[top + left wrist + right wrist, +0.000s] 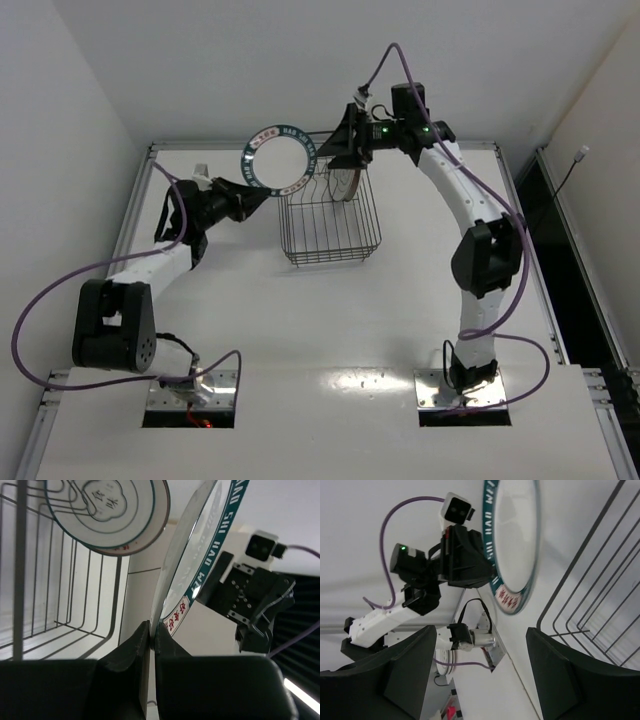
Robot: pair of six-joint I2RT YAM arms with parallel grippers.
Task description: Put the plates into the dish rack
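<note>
My left gripper (258, 192) is shut on the lower edge of the teal-banded plate (280, 158) and holds it upright in the air, just left of the dish rack (330, 240). In the left wrist view the fingers (145, 640) pinch the plate's rim (200, 555). A plate with a thin dark rim and flower mark (107, 510) stands inside the rack (50, 580); it also shows in the top view (348, 185). My right gripper (338, 150) is open and empty above the rack's far edge, facing the teal-banded plate (515, 535). The plate with the orange-brown centre is not in view.
The rack's wire wall (600, 595) is close on the right of my right gripper (482, 675). The white table (330, 320) has a raised rim and white walls on three sides. The left arm's wrist (465, 555) is to the left of the held plate.
</note>
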